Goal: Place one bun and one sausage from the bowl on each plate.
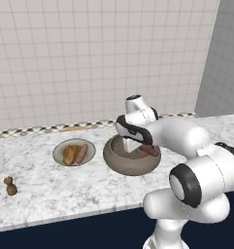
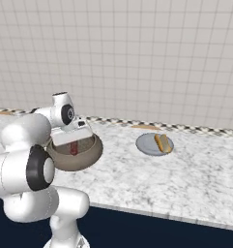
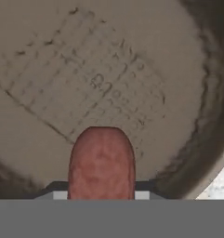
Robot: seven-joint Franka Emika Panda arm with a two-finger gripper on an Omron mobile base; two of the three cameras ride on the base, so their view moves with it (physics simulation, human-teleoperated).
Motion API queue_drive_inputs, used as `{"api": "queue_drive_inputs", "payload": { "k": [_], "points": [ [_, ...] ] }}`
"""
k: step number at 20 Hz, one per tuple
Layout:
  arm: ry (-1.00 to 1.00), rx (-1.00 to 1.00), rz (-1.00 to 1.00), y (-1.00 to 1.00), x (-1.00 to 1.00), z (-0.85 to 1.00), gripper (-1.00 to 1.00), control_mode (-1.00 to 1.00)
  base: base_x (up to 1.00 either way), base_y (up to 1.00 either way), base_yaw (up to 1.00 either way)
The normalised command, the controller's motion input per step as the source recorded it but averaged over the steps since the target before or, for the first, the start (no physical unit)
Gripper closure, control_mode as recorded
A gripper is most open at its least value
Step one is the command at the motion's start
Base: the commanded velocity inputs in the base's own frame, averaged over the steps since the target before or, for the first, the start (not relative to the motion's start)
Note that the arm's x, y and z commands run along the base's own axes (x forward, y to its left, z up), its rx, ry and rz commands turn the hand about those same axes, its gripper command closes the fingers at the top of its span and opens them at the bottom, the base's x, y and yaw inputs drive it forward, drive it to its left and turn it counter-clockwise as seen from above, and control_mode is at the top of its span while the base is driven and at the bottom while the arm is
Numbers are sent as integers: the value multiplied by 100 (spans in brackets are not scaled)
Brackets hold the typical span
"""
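The arm bends over the bowl [image 1: 131, 156], its tool [image 3: 102, 186] lowered inside and pinching a sausage [image 3: 102, 162]. On the marble surface [image 1: 50, 185], one plate [image 1: 74, 152] carries a bun and sausage; another plate [image 2: 154, 144] holds a bun. The fingertips are hidden behind the sausage.

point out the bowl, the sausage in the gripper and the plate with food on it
bowl [image 1: 119, 164]: left base view, outer front wall
sausage [image 3: 102, 160]: hand view, its middle
plate [image 1: 59, 151]: left base view, bare left rim
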Motion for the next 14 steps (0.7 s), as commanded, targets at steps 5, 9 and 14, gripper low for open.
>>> {"api": "queue_drive_inputs", "payload": {
  "k": [5, 9, 14],
  "points": [
    [-28, 0, -1, -31, -31, 88, 100, -100, 0, 0, 0],
    [-13, 0, -3, -90, 29, 75, 100, -100, 0, 0, 0],
    [0, 0, -1, -98, 91, 42, 100, -100, 0, 0, 0]
  ]
}}
